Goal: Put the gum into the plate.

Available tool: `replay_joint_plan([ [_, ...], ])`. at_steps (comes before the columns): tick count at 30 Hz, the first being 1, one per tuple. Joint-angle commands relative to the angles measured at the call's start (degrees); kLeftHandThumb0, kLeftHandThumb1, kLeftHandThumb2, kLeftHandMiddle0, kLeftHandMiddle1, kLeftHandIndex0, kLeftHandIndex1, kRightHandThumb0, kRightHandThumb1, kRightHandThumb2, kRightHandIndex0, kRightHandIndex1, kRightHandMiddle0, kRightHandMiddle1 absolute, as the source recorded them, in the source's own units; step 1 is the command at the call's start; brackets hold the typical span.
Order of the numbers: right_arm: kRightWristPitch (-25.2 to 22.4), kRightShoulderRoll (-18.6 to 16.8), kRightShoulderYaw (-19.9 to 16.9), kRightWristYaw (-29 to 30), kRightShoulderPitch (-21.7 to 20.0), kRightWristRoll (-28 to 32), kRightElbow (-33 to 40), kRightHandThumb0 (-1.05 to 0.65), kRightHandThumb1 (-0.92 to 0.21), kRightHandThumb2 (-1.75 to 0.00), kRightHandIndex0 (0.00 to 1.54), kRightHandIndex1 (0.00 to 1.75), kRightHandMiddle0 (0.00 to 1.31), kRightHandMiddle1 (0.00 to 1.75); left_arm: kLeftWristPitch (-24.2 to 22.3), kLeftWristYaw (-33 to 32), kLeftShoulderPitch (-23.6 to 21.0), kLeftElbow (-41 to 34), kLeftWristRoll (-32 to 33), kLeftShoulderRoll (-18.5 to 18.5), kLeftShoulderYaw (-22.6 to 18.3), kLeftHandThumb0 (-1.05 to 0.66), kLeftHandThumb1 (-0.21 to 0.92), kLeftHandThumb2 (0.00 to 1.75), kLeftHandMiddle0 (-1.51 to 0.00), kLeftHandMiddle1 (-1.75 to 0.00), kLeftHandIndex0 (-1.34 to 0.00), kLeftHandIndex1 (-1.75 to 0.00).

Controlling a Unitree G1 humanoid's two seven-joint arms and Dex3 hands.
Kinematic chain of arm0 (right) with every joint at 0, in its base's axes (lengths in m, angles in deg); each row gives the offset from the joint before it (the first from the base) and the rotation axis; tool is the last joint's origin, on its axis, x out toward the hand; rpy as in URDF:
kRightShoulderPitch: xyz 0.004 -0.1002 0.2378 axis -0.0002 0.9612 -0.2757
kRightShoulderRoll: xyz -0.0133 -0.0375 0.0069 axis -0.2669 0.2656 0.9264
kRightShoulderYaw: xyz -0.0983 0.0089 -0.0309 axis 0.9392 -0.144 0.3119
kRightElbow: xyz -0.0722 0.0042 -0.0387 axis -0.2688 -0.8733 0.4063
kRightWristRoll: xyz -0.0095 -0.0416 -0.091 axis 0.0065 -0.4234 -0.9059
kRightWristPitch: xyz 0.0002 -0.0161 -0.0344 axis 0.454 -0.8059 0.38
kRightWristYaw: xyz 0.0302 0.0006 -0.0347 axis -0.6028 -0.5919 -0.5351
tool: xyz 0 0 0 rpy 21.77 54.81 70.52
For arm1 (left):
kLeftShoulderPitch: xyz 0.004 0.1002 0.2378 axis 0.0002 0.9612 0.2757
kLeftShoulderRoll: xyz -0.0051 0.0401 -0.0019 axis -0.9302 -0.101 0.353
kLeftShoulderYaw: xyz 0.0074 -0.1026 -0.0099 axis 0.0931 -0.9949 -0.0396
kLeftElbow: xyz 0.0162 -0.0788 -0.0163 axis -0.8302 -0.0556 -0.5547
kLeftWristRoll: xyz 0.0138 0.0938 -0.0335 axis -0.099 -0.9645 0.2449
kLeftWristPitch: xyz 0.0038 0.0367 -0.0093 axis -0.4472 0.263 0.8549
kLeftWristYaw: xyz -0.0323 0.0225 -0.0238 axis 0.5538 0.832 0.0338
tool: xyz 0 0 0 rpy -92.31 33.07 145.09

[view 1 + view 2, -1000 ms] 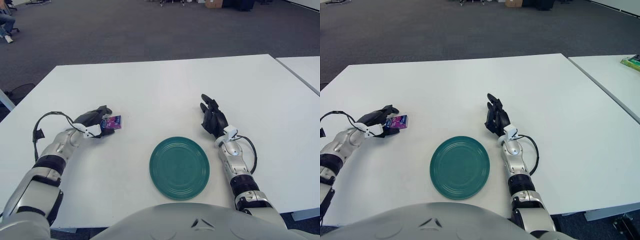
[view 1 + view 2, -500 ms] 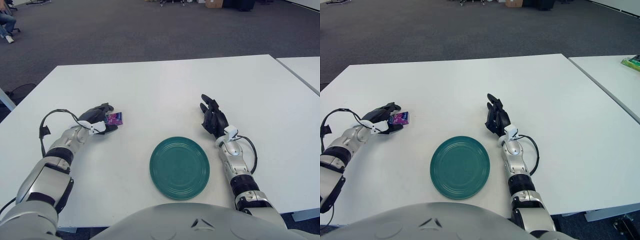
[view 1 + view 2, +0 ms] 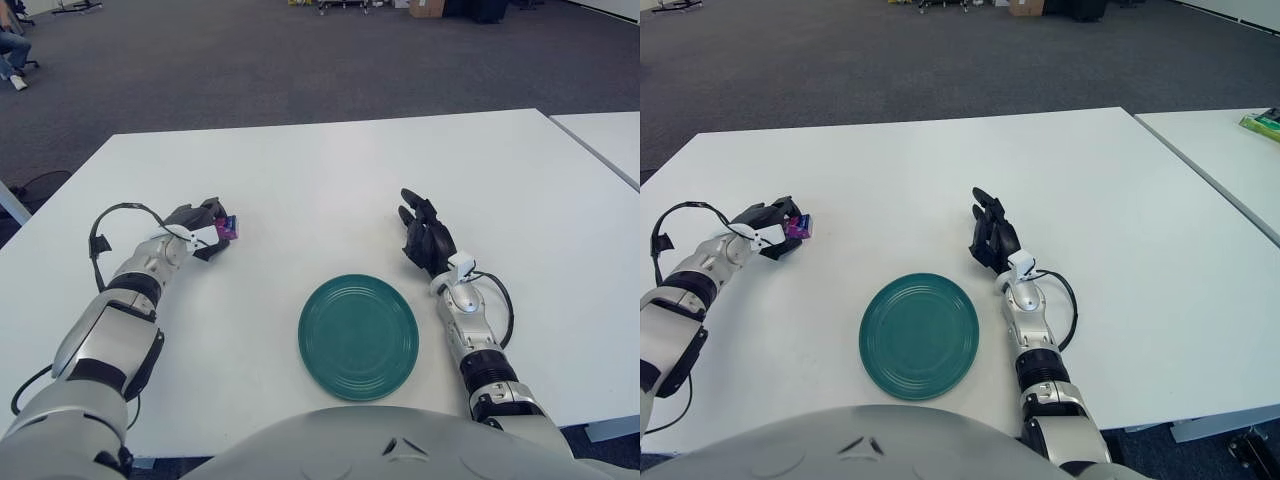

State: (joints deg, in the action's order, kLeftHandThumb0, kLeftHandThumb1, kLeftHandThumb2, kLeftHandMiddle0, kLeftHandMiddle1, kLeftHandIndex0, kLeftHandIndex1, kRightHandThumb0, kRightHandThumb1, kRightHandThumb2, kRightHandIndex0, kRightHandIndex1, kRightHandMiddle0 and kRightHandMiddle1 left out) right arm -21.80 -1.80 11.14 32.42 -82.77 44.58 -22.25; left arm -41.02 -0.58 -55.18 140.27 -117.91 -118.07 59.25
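- Up comes the left hand with the gum — a second ago that packet sat lower and nearer on the table, and now hand and packet have shifted farther from the robot, the forearm swung round with them.
- Nearest to us, the robot's grey torso fills the bottom edge, both arms reaching out over the white table.
- Green plate next, flat on the table just ahead of the torso, round and ridged, with nothing on it.
- Right hand rests on the table just beyond and to the right of the plate, dark fingers stretched forward and relaxed, holding nothing; it sits where it sat a second ago.
- Over on the left, well apart from the plate, the left hand's fingers are curled around the gum, a small purple and pink packet pinched at the fingertips and poking out on the plate side.
- Whether the packet is clear of the tabletop or brushing it, cannot tell from here.
- A black cable loops off the left wrist.
- Beyond the table's far edge, grey carpet runs back.
- Far right, a second white table with a green item on it.
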Motion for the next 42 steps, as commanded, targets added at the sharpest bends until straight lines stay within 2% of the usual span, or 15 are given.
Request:
replay_joint_plan([
  [1,-2.2,0.6,-1.0,0.2,4.9,0.4,-4.3,-0.63,-0.92,-0.92,0.24,0.01,0.00,0.48,0.3,5.2,8.1,4.7,-3.5,4.6,5.3,-0.01,0.03,1.60,-0.83,-1.62,-0.65,-1.74],
  [13,-2.0,0.2,-1.3,-0.1,5.0,1.1,-4.4,-0.64,-0.92,-0.92,0.25,0.01,0.00,0.51,1.7,4.1,8.2,3.3,-4.8,2.9,9.0,0.00,-0.01,1.66,-0.85,-1.66,-0.66,-1.75],
  [15,-2.1,0.1,-1.3,-0.3,5.0,1.4,-4.3,-0.64,-0.92,-0.92,0.25,0.01,0.00,0.51,1.7,3.6,8.1,3.2,-4.2,2.6,8.5,0.00,-0.01,1.66,-0.85,-1.67,-0.65,-1.75],
  [19,-2.2,0.0,-1.1,-0.5,5.2,1.6,-4.1,-0.63,-0.92,-0.92,0.25,0.01,0.00,0.52,3.3,4.2,5.7,1.1,-0.3,0.0,4.8,0.00,0.01,1.63,-0.85,-1.64,-0.64,-1.75],
  [23,-2.2,0.0,-1.1,-0.5,5.2,1.6,-3.9,-0.63,-0.92,-0.92,0.25,0.01,0.00,0.52,4.9,8.3,5.1,-8.9,6.2,-5.0,-0.6,0.00,0.04,1.59,-0.84,-1.61,-0.62,-1.75],
  [27,-2.3,-0.1,-1.3,-0.3,5.3,1.9,-3.9,-0.64,-0.92,-0.92,0.25,0.01,0.00,0.52,1.8,10.3,12.5,-31.2,14.8,-9.8,-9.3,0.00,0.07,1.56,-0.82,-1.62,-0.59,-1.75],
  [30,-2.5,-0.2,-1.4,-0.4,5.3,2.0,-4.0,-0.64,-0.92,-0.92,0.25,0.01,0.00,0.53,-2.2,10.7,17.8,-46.2,19.1,-10.8,-15.1,0.00,0.07,1.57,-0.81,-1.66,-0.58,-1.75],
  [35,-3.4,-0.1,-1.4,-0.5,5.1,2.1,-4.0,-0.64,-0.92,-0.91,0.26,0.01,0.00,0.54,-6.4,10.9,21.9,-62.2,21.3,-10.5,-20.9,0.00,0.07,1.58,-0.79,-1.68,-0.58,-1.75],
  [42,-2.5,-0.2,-1.2,0.0,4.6,1.6,-5.1,-0.63,-0.92,-0.91,0.26,0.01,0.00,0.55,-8.5,11.4,19.7,-75.0,17.3,-11.2,-24.3,0.00,0.03,1.62,-0.83,-1.67,-0.62,-1.75],
])
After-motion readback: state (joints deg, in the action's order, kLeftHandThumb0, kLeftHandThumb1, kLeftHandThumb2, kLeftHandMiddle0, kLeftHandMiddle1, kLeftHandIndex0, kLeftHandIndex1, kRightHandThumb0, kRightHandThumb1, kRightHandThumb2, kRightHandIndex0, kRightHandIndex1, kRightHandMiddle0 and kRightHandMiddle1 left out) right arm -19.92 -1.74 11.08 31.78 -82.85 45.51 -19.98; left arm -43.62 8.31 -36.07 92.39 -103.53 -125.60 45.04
